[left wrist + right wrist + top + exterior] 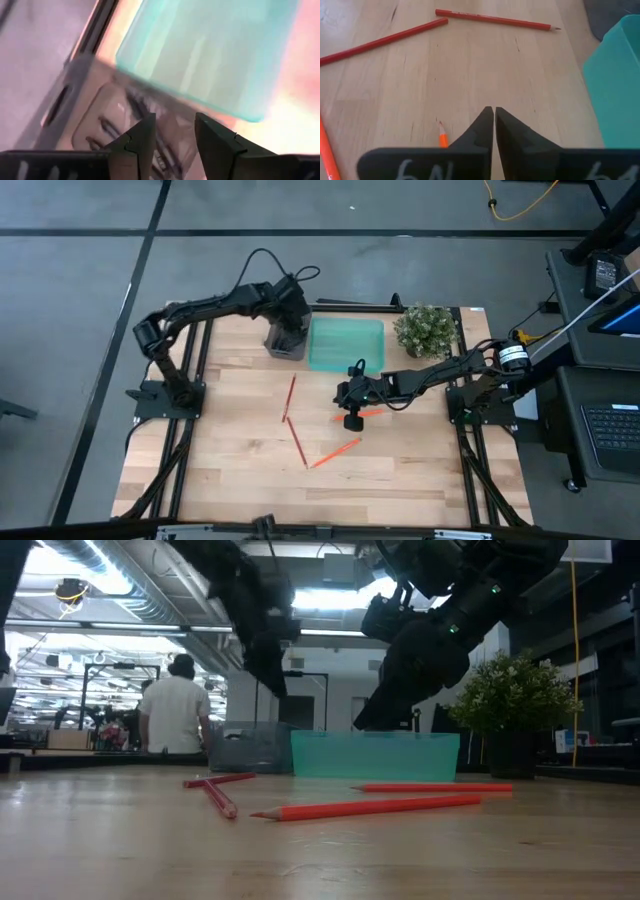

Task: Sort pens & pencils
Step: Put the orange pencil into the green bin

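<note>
Four pencils lie flat on the wooden table: two red ones (291, 397) (297, 440) and two orange ones (335, 452) (368, 413). My left gripper (175, 132) hovers open over the grey tray (285, 342) at the far edge. Blurred dark sticks, the pens (107, 125), lie in that tray. My right gripper (494, 112) is shut and empty, raised above the table mid-right. The tip of one orange pencil (442, 136) shows on the wood just beside its fingers. The red pencils (382, 40) (492, 20) lie ahead of it.
A teal tray (345, 343) stands right of the grey one, and a potted plant (425, 330) stands at the far right corner. Bare wood spreads toward the near edge. A person (175, 705) stands in the room behind the table.
</note>
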Available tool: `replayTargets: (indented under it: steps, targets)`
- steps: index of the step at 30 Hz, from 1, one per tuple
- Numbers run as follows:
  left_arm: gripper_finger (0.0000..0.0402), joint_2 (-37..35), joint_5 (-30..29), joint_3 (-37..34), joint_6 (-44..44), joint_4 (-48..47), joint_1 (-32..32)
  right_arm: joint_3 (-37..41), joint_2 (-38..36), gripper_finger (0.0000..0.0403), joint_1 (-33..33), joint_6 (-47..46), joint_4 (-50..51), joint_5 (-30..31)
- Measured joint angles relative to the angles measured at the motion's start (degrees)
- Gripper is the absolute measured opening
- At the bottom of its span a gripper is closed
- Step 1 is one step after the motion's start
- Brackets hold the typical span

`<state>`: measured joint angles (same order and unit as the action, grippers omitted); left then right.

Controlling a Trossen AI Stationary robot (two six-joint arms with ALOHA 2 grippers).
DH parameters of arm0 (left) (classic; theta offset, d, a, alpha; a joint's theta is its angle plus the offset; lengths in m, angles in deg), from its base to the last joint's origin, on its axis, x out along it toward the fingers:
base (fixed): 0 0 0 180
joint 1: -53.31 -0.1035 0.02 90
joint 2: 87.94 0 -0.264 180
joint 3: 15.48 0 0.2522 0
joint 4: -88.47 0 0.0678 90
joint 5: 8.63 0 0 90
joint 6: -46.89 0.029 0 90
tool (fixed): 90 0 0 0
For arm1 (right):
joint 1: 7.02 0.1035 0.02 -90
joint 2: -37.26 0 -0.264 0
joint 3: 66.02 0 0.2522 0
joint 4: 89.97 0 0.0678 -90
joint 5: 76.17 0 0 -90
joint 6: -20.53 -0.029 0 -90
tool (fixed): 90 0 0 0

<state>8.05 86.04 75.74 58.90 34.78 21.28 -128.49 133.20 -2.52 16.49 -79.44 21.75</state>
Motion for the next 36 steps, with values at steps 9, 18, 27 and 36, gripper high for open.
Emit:
replayTargets:
  steps: [9,18,27,36]
  targets:
    - [0.0130,-17.4,1.5,-17.0,-1.1,16.8,10.6,0.0,0.0,0.0021,1.1,-1.6,2.1,0.0]
    - [0.0131,-32.8,-2.5,-41.0,-2.8,43.7,25.5,0.0,0.0,0.0021,2.9,0.1,-0.4,0.0]
    - [0.0131,-37.1,-3.6,-53.9,-7.1,54.5,36.9,0.0,0.0,0.0021,5.6,3.0,-3.6,0.0]
    - [0.0132,-37.0,-3.9,-64.3,-7.5,76.5,45.6,0.0,0.0,0.0021,6.9,3.3,-9.1,0.0]
